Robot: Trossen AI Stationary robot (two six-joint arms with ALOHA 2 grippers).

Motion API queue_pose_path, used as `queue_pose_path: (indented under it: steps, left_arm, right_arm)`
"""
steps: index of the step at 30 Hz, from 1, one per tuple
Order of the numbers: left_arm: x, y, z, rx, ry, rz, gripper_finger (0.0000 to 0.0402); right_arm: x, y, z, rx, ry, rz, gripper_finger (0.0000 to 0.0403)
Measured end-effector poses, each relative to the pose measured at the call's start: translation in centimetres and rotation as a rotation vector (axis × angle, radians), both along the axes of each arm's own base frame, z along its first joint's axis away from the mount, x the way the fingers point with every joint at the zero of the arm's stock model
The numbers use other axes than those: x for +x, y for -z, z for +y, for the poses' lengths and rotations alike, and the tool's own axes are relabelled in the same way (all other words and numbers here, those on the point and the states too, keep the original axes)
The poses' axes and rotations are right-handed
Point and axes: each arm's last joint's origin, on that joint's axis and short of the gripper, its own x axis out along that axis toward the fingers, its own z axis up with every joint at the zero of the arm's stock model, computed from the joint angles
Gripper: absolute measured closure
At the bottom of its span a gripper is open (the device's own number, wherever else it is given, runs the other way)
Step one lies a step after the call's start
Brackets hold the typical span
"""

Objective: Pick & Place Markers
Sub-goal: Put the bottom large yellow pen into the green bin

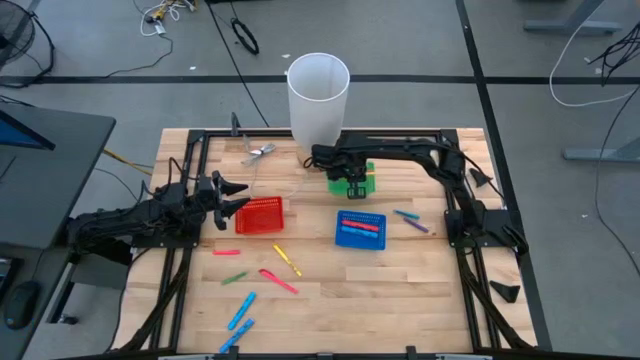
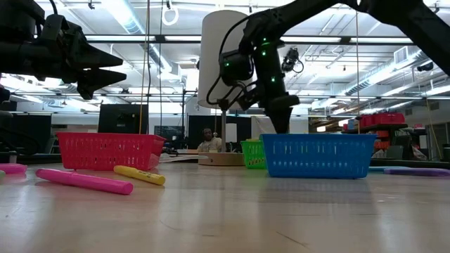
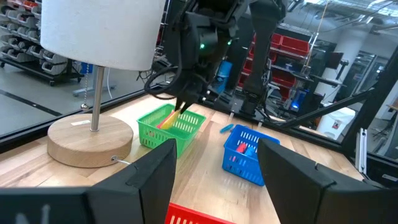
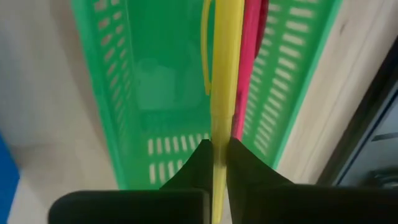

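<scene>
My right gripper (image 1: 349, 178) hangs over the green basket (image 1: 366, 183) at the table's far middle, shut on a yellow marker (image 4: 225, 81). A pink marker (image 4: 252, 56) lies inside that basket. Loose markers lie on the near left of the table: yellow (image 1: 287, 260), pink (image 1: 278, 281), red (image 1: 226, 252), green (image 1: 235, 277) and light blue (image 1: 241, 310). A blue one (image 1: 405, 214) and a purple one (image 1: 417, 226) lie to the right. My left gripper (image 1: 235, 195) waits open and level beside the red basket (image 1: 259, 215). My right gripper pinches the yellow marker's upper end (image 4: 219, 149) between its two fingers. The fingers come from above, pointing steeply down, and the marker runs on along them. It reaches down into the green basket (image 3: 171, 127), next to the pink marker. Whether its lower end touches the basket I cannot tell.
A blue basket (image 1: 360, 229) holding red and blue markers stands near the table's middle. A tall white cylinder (image 1: 318, 95) on a round wooden base (image 3: 87, 137) stands at the far edge, just behind the green basket. Black frame rails (image 1: 460, 190) run along the table's sides.
</scene>
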Motion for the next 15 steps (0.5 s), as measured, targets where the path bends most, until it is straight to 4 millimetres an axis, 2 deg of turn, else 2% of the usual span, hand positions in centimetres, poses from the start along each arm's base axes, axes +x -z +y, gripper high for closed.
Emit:
queue_pose_path:
  steps: [9, 15]
  left_arm:
    - [0.0, 0.0, 0.0, 0.0, -0.001, 0.0, 0.017]
    - [0.0, 0.0, 0.0, 0.0, 0.0, 0.0, 0.017]
  right_arm:
    - [0.3, 1.3, -0.2, 0.007, 0.002, 0.032, 0.0387]
    - [0.2, 1.3, -0.2, 0.002, 0.029, 0.031, 0.0351]
